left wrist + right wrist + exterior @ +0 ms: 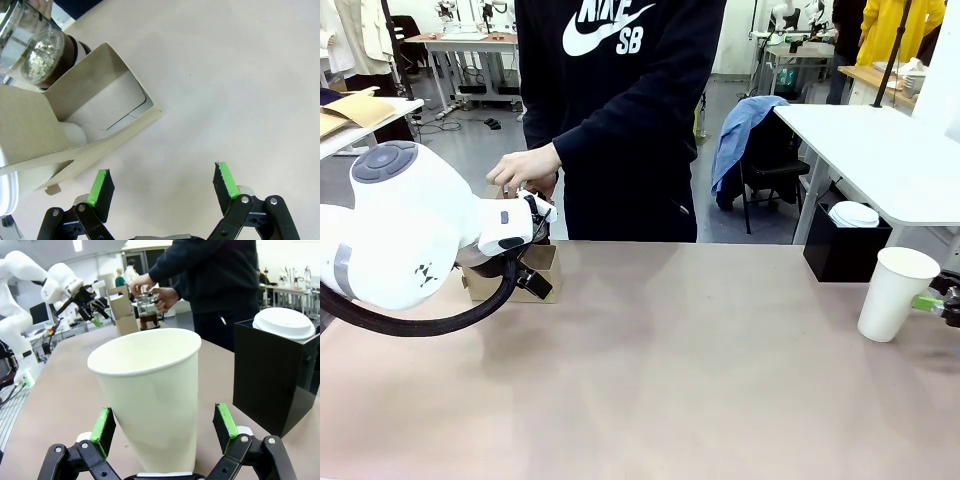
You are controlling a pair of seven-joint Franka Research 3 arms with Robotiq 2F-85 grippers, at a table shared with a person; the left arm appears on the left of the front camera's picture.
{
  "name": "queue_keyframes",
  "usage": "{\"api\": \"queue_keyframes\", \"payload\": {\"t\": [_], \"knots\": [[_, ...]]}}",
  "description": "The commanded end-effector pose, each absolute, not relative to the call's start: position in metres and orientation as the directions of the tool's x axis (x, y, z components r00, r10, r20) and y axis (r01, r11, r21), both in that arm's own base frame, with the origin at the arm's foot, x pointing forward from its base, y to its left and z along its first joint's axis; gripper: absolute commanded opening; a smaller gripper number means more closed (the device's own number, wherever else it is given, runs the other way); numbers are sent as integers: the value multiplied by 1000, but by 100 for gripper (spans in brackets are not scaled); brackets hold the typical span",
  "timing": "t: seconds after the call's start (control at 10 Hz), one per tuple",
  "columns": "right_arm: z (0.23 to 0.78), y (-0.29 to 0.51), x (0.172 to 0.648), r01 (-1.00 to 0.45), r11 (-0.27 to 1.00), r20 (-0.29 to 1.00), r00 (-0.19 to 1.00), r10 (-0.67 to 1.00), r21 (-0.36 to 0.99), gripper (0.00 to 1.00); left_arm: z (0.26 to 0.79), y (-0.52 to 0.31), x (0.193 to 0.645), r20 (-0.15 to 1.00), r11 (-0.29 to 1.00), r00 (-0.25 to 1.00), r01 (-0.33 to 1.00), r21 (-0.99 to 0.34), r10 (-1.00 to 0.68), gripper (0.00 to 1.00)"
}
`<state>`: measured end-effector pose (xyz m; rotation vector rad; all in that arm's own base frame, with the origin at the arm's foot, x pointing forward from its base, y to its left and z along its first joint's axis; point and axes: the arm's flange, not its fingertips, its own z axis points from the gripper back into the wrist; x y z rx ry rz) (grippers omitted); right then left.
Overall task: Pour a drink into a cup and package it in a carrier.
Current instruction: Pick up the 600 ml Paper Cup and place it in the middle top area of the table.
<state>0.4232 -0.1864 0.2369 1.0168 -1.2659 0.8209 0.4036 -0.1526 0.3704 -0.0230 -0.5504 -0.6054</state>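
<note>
Early stage: the white cup (895, 293) stands at the table's (700, 380) right edge, between the right gripper's (165, 427) spread fingers, not clasped. The left gripper (162, 182) gapes beside the carrier (535, 270) on the table's left side. A person's hand (525, 165) holds the jug (146, 310) of drink (147, 321). Pouring and packing look undone.

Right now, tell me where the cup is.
In the front view the cup stands upright on the table's right side, beside the black lid box, between the open fingers of the right gripper.

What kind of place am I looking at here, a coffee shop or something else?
Most likely a robotics lab rather than a café: a white robot arm shares the table with a person, and workbenches with equipment stand behind.
</note>
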Motion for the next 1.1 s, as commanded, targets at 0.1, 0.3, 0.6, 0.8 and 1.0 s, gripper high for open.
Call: {"api": "queue_keyframes", "payload": {"t": [0.1,0.3,0.6,0.8,1.0], "knots": [[232,-164,425,-925,360,992,125,-24,126,100,370,-152,404,498,827,684,546,135,-533,100],[226,-149,429,-931,337,990,140,-27,141,100,370,-152,404,498,827,684,546,135,-533,100],[221,-131,434,-935,318,987,153,-44,159,100,370,-152,404,498,827,684,546,135,-533,100],[219,-131,435,-935,310,985,156,-67,169,80,370,-152,404,498,827,684,546,135,-533,100],[221,-134,433,-940,286,982,180,-47,186,80,370,-152,404,498,827,684,546,135,-533,100]]}}
